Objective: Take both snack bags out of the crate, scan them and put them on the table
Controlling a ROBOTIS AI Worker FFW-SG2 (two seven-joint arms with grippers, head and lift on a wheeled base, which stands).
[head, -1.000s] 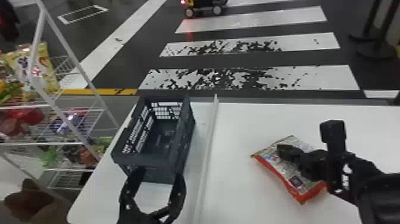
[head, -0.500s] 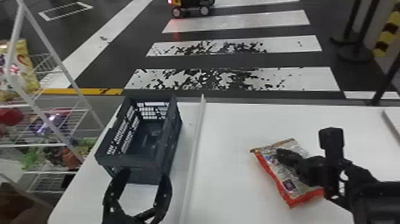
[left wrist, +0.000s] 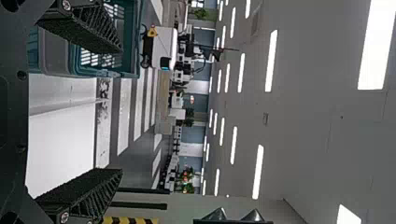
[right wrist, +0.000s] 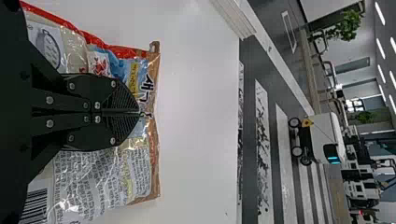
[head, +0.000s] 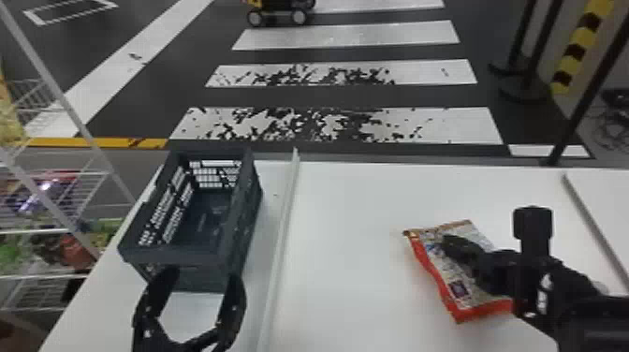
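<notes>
The right end effector (head: 447,241) was in the head view at four o'clock, reaching in over the snack bag (head: 435,267), and its tip looked to be on the wrapper. The bag lay flat at four o'clock on the white desk (head: 355,234), its red edge turned toward the lower side. The left end effector (head: 202,277) stood spread wide between seven and eight o'clock, with nothing between its fingers. Just beyond it, toward twelve o'clock from it, the dark crate (head: 241,224) sat upright on the desk. A pale raised rail (head: 282,229) ran between the crate and the bag. A wire rack (head: 32,231) with goods on it stood at nine o'clock, and a small wheeled cart (head: 276,7) was on the striped floor near twelve.

In the left wrist view, the left end effector (left wrist: 120,111) had its two ridged fingers well apart, only open space between them. The crate was seen behind one finger.

In the right wrist view, the right end effector (right wrist: 138,112) was closed, its fingers pressed together on a fold of the bag near one end seam. The wrapper spread out on both sides of the fingers, with a barcode (right wrist: 35,205) facing up.
</notes>
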